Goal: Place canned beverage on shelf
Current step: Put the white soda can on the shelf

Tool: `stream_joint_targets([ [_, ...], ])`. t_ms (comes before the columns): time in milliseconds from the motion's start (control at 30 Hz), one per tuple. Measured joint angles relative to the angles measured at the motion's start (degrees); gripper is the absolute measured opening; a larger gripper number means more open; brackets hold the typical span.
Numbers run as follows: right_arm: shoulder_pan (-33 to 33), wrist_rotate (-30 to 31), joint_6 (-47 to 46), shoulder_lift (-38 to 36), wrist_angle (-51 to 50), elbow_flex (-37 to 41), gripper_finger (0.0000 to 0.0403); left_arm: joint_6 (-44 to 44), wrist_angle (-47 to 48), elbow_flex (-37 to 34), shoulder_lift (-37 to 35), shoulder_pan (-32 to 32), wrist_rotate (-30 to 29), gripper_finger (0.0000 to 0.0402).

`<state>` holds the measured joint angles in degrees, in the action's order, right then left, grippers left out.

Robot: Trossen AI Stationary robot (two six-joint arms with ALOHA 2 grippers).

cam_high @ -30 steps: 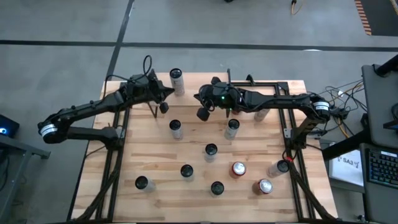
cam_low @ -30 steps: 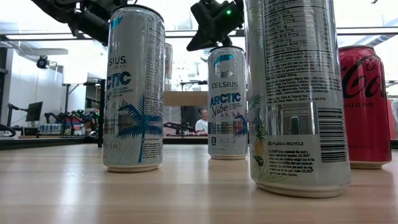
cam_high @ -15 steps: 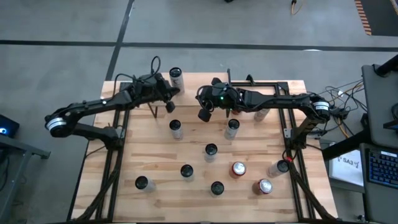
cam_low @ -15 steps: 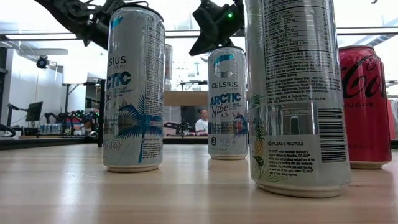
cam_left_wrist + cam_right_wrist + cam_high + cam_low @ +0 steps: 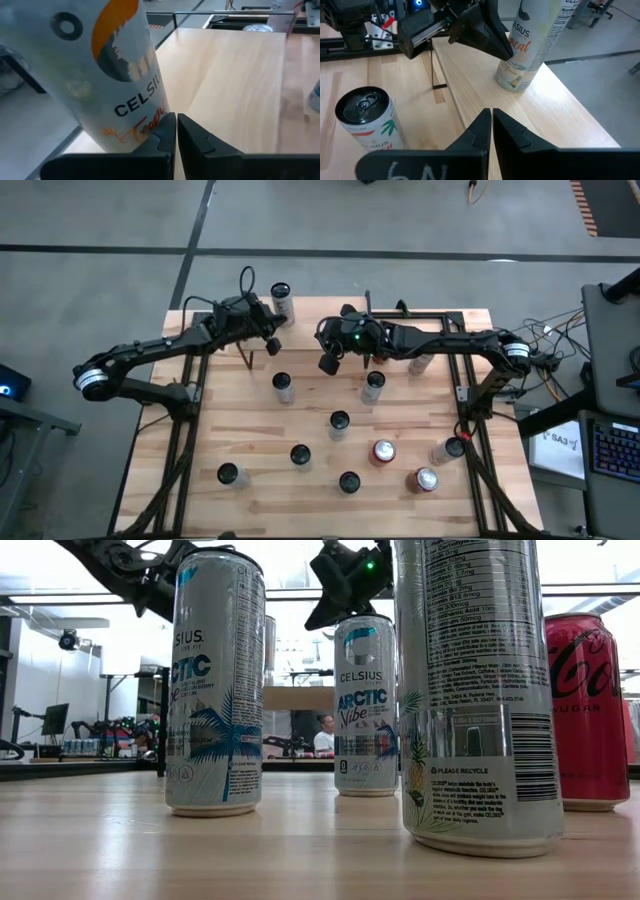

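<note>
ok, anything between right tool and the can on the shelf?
Nothing: bare shelf board between right tool and can, per right wrist view; left tool sits beside the can.

My two arms are dark, nearly black, built of slim tube segments joined by bulkier rounded joints. Each arm has a pale silver-grey ring at its base joint. A thin black cable loops up in an arc above my left arm's wrist. My right arm's wrist housing carries a small glowing green light. My left hand [image 5: 268, 340] ends in two matte black, wedge-shaped plastic fingers [image 5: 161, 136] with angular stepped inner edges, mounted on a flat black crossbar. My right hand [image 5: 328, 358] has the same pair of black tapered fingers [image 5: 479, 127], and its crossbar bears faint white handwritten marks.
</note>
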<state>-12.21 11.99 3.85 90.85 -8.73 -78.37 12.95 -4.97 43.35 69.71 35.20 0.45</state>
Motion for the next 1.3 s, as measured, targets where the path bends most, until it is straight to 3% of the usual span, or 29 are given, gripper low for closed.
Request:
stream_joint_targets([
  [367,0.00,0.00,0.00,0.00,-0.02,0.00,0.0009,0.07,0.55,0.00,-1.12,0.96,0.24,0.0000],
  [567,0.00,0.00,0.09,0.00,-0.47,0.02,0.0009,-0.12,7.75,0.00,-4.82,0.96,-0.03,0.0000],
  [700,0.00,0.01,0.18,0.00,-1.64,0.02,0.0009,-0.31,11.04,0.00,-7.05,0.98,-5.53,0.0000],
  [867,0.00,0.02,0.22,0.00,-1.65,0.02,0.0009,2.36,5.03,0.00,-6.59,1.63,-13.40,0.0000],
  [1300,-0.09,0.04,0.22,0.00,-1.79,0.04,0.0009,-0.77,1.76,0.02,-2.60,2.18,-9.74,0.0000],
])
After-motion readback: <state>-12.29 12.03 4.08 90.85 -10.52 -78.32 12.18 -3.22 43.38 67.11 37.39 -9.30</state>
